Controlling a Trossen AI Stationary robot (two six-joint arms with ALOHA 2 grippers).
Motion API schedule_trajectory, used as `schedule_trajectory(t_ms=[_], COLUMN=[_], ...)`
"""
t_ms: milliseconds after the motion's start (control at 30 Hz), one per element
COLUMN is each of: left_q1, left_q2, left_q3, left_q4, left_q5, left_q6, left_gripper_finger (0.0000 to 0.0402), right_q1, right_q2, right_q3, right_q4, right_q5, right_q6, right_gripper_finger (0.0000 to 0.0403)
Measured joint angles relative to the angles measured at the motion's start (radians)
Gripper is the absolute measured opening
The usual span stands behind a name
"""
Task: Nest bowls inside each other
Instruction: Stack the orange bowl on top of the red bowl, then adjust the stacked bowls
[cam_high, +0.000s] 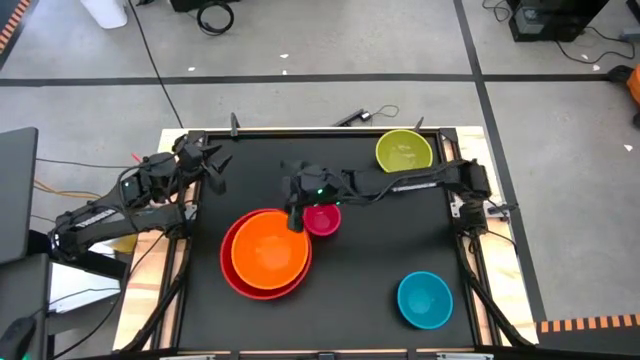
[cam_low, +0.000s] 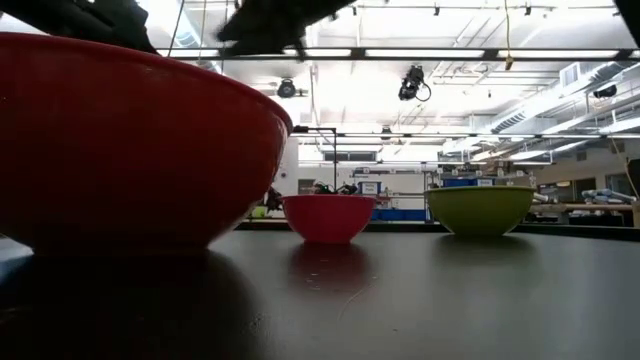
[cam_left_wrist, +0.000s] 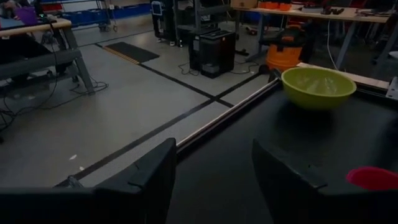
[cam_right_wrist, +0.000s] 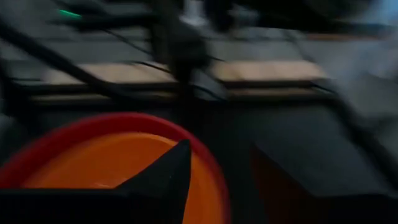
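Over orange bowl (cam_high: 268, 250), right pincer (cam_high: 296, 218) parted, empty, beside pink bowl (cam_high: 322, 219)

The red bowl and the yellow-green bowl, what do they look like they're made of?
Red bowl: probably moulded plastic, with a smooth, slightly glossy wall and even colour that catches soft ceiling light. Yellow-green bowl: likely the same kind of plastic, thin-rimmed and uniformly coloured, with a dull sheen inside. Neither shows the glaze or metallic shine of ceramic or steel.
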Motion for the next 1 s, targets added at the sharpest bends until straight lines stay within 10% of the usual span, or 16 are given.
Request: schedule_trajectory(t_ms=[500, 1000], left_q1=[0.000, 0.000], left_q2=[0.006, 0.105], left_q3=[0.000, 0.000], left_q4=[-0.007, 0.033], left_q5=[0.003, 0.005], left_q6=[-0.015, -0.001], left_gripper_finger=[0.0215, 0.0215], right_q1=[-0.155, -0.106], right_q2=[-0.246, -0.033], right_q3=[-0.310, -0.417], right_q4=[-0.411, 0.079], right_q5=[0.307, -0.185], right_q6=[0.234, 0.238], right_gripper_finger=[0.0170, 0.0156])
